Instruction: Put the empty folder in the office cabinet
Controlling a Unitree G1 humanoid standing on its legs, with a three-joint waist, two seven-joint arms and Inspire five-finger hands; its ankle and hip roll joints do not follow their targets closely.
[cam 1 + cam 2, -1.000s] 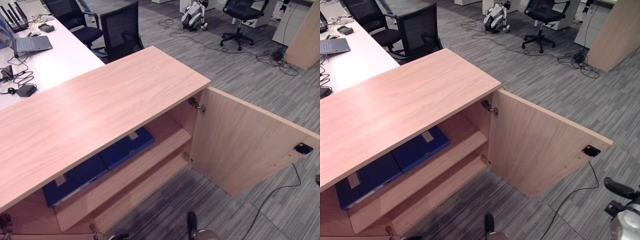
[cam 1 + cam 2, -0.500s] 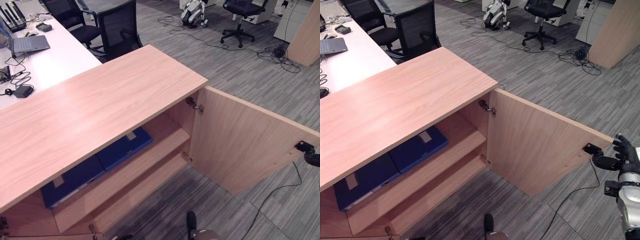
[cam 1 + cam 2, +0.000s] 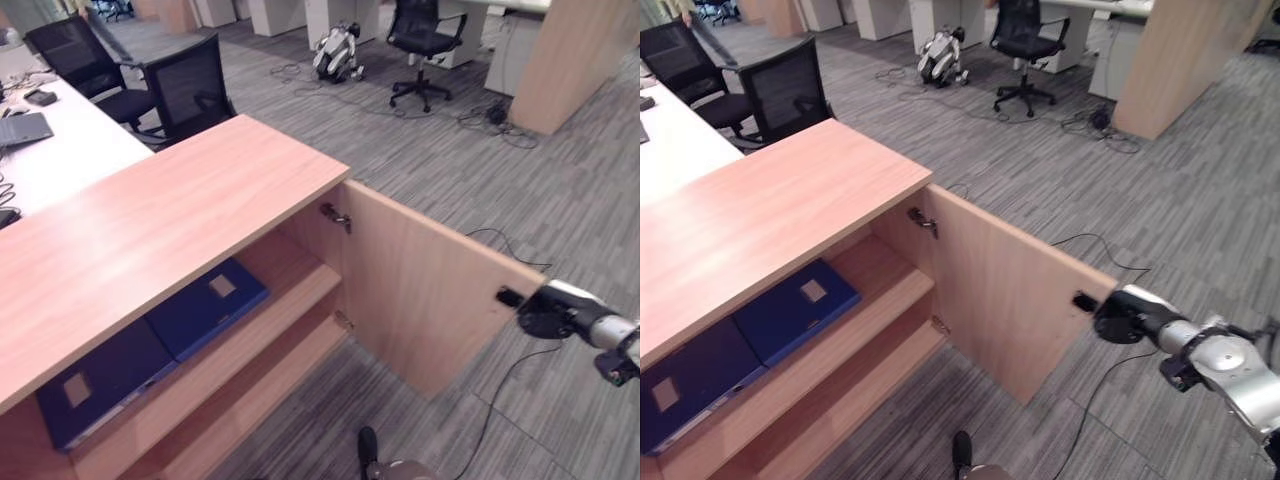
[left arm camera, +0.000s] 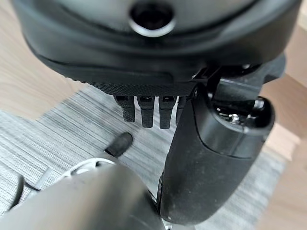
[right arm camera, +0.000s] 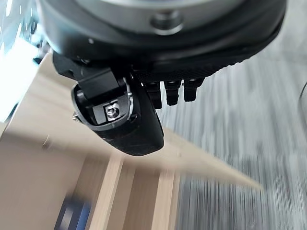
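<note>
Two dark blue folders lie flat side by side on the upper shelf (image 3: 290,300) of the open cabinet (image 3: 170,215); the right folder (image 3: 205,305) shows a pale square label on its cover, and the left folder (image 3: 90,385) bears a similar one. Both sit well inside, under the cabinet's wooden top, with bare shelf to their right and near edge.

The cabinet door (image 3: 425,290) stands swung out to the right, its free edge meeting the right hand (image 3: 1122,315), which is at the small black latch piece (image 3: 1084,300) on that edge. From the head views I cannot tell how its fingers are set; the right wrist view shows the right hand's fingers spread nearly fully open, holding nothing, with the door's edge and the shelves past them.

The left wrist view shows the left hand (image 4: 158,112) hanging over grey carpet, fingers nearly fully open and holding nothing.

Open carpet floor (image 3: 420,150) lies beyond the door. A white table (image 3: 60,160) stands at far left with black office chairs (image 3: 185,85) behind the cabinet.
</note>
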